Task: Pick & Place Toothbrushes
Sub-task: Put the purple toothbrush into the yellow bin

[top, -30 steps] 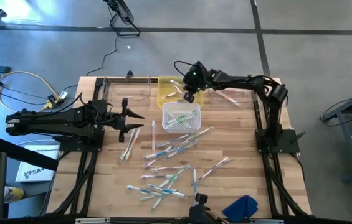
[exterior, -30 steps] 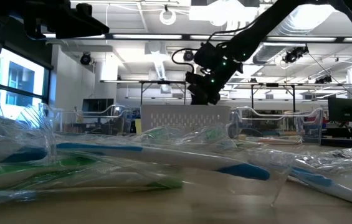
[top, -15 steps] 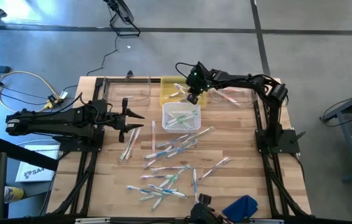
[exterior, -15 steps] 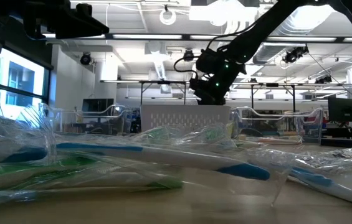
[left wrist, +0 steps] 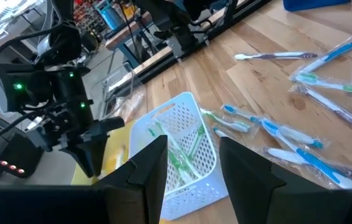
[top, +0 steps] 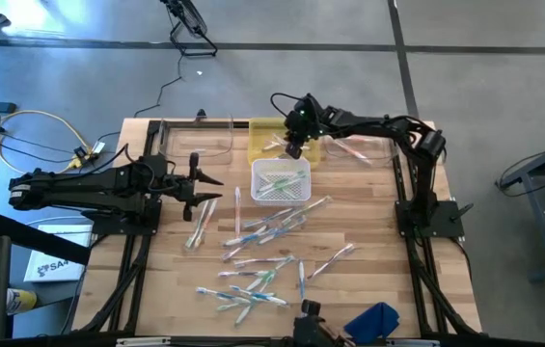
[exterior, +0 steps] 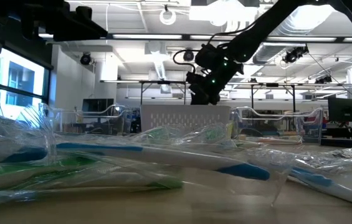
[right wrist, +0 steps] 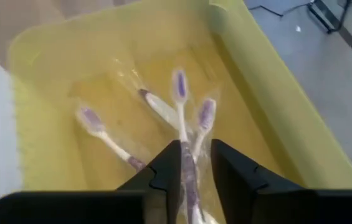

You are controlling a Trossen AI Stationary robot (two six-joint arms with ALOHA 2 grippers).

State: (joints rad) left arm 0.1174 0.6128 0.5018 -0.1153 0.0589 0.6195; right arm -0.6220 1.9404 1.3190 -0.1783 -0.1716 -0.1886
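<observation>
Right now the right gripper (top: pixel 294 146) hangs over the yellow bin (top: pixel 258 138) at the table's far edge, tips aimed down into it. From its wrist, a wrapped toothbrush with a purple-bristled head (right wrist: pixel 189 168) sits in the narrow gap between the two fingers (right wrist: pixel 164 174), long axis running straight out ahead of the jaws, head end away from the wrist; the jaws stand a little apart and I cannot tell if they press it or have let go. Two more purple-headed brushes (right wrist: pixel 107 137) lie on the bin floor just ahead of the jaws, fanned out, heads pointing away. Beside that bin, nearer the table middle, the white basket (top: pixel 282 196) holds green-accented brushes (left wrist: pixel 180 155), mostly lying along its long side. Left gripper (top: pixel 216 191) hovers off to the left of the basket, jaws spread, nothing between them; its fingers (left wrist: pixel 144 171) point toward the basket. Ahead and to the side of those jaws, loose wrapped toothbrushes (top: pixel 267 229) are scattered on the wooden table (top: pixel 378 270), mostly blue and green accents, axes mixed, many diagonal. Blue cloth (top: pixel 372 321) sits at the near edge, well apart from both grippers. Clear bins (top: pixel 195 140) flank the yellow one.
</observation>
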